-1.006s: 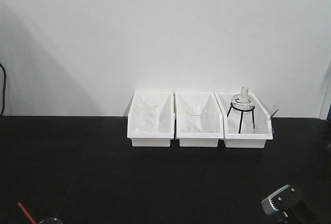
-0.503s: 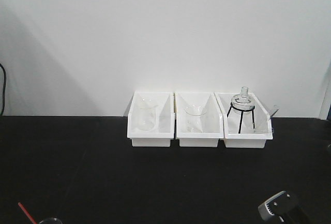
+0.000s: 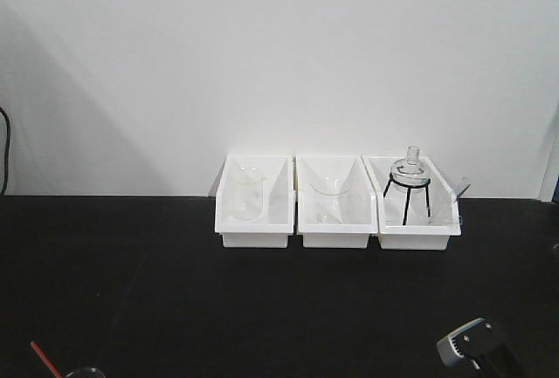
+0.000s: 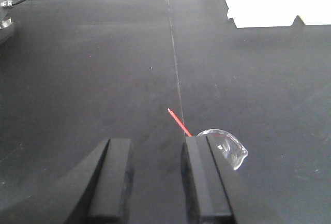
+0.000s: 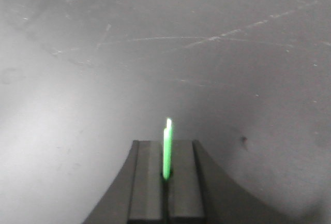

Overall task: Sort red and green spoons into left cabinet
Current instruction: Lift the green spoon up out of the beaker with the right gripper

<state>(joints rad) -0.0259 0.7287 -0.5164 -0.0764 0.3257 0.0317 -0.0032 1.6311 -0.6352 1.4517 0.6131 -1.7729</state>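
Observation:
The red spoon [image 4: 179,122] shows as a thin red handle rising from a clear glass beaker [image 4: 226,148] on the black table; it also shows at the bottom left of the front view [image 3: 44,359]. My left gripper [image 4: 155,157] is open, held well above the table, still away from the spoon and the beaker. My right gripper [image 5: 166,154] is shut on the green spoon [image 5: 167,149], whose end sticks out past the fingertips. Part of my right arm [image 3: 476,347] shows at the bottom right of the front view. The left cabinet is out of view.
Three white bins stand in a row at the back against the wall: the left bin [image 3: 254,202] holds a beaker, the middle bin [image 3: 335,202] holds glassware, the right bin [image 3: 412,204] holds a flask on a black tripod. A seam [image 4: 175,63] runs across the black tabletop.
My right arm has dropped lower and a little left at the bottom right of the front view. The red spoon and the bins have not moved.

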